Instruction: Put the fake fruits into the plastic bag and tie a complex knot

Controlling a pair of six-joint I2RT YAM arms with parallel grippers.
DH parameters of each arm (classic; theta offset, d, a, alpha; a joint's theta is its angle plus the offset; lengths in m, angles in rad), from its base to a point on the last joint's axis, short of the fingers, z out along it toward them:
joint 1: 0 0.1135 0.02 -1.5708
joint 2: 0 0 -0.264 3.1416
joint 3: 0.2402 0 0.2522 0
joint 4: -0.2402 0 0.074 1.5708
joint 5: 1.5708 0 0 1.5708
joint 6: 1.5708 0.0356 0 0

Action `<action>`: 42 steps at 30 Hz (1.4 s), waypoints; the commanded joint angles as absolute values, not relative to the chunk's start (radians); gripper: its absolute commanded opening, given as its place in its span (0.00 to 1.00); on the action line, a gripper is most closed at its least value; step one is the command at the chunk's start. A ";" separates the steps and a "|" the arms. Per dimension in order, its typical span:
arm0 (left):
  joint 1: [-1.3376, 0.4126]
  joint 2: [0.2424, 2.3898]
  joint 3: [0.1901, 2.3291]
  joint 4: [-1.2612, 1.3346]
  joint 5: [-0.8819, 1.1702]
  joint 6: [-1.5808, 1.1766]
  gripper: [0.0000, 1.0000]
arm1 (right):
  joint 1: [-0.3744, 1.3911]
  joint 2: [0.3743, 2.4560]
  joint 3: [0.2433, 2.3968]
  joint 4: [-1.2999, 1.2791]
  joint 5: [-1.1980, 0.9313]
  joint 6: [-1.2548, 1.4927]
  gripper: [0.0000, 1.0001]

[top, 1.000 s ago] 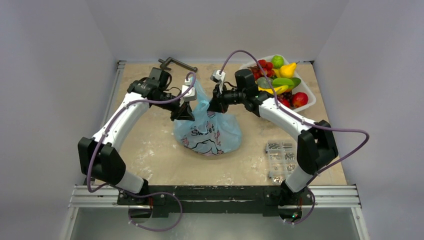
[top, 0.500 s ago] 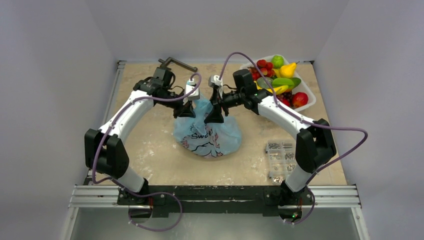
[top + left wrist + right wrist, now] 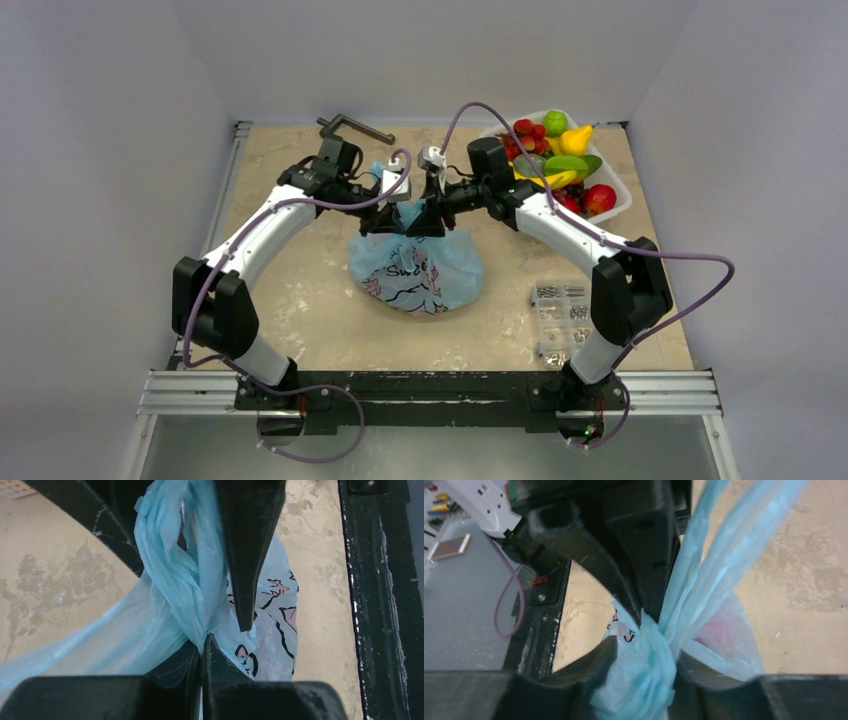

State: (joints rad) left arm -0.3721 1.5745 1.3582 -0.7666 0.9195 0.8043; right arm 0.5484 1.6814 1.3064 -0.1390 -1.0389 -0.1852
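Table [image 3: 300, 300]: beige top, kinda scuffed and blotchy, everything sits on it
Plastic bag [image 3: 420, 272]: light blue and crinkly, plonked mid-table and looking lumpy. The white printed patch faces the near edge, and the top is gathered into a twisted neck pulled up between the two pincers
Tray [image 3: 624, 205]: white, far right corner, well apart from the bag
Fake fruits [image 3: 560, 160]: heaped in that tray, red, green and yellow ones. Something reddish also shows through the bag's skin in the right wrist view
Screw box [image 3: 560, 320]: clear, on the near right part of the table, nothing touching it
Left pincer [image 3: 201, 647]: clamped all the way down, tips nipping a fold of blue plastic just under the twist
Right pincer [image 3: 644, 666]: jaws partway apart with the knotted neck sitting between them. Honestly can't tell if it's squeezing or just sitting around it
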 commanded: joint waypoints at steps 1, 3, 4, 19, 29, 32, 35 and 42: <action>-0.383 1.537 1.348 -0.732 0.970 0.830 0.00 | 0.548 1.665 1.305 -0.080 -1.057 -0.152 0.27; -0.379 1.521 1.339 -0.740 0.960 0.829 0.00 | 0.547 1.658 1.296 -0.072 -1.035 -0.152 0.11; -0.372 1.506 1.335 -0.746 0.960 0.815 0.04 | 0.548 1.654 1.292 -0.072 -1.022 -0.157 0.05; -0.107 1.460 1.607 -0.896 1.011 0.537 0.81 | 0.549 1.632 1.300 -0.151 -0.976 -0.353 0.00; -0.132 1.747 2.005 -1.215 1.141 0.847 0.90 | 0.564 1.623 1.328 -0.249 -0.963 -0.517 0.00; -0.148 1.824 2.111 -1.453 1.166 1.035 0.85 | 0.570 1.627 1.343 -0.274 -0.966 -0.552 0.00; -0.167 1.854 2.137 -1.568 1.171 1.168 0.81 | 0.578 1.628 1.353 -0.300 -0.962 -0.585 0.00; -0.189 1.858 2.099 -1.594 1.150 1.233 0.54 | 0.581 1.623 1.356 -0.308 -0.959 -0.605 0.00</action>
